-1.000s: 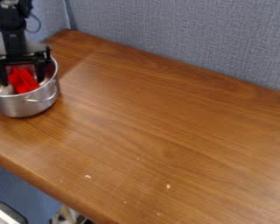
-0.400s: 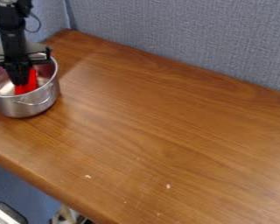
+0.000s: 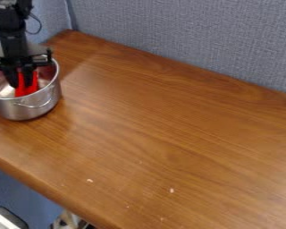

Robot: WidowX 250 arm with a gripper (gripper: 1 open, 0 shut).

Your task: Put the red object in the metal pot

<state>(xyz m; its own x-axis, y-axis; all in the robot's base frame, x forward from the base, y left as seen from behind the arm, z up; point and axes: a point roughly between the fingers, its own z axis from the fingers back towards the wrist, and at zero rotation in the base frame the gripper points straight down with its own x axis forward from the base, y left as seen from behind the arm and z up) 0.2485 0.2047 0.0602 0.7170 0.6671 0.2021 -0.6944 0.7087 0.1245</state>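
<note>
hand (image 3: 19, 79) hangs down inside the metal pot (image 3: 24, 100), its fingers parted a little, seemingly not pinched on the red object (image 3: 29, 82), though the view is too small to be sure. that bar leans on end beside and below the hand, inside the rim. if the hand lifts while clamped, the bar comes back out; if a finger catches the rim, the pot could slide off the near table (image 3: 157, 125) edge.
</note>
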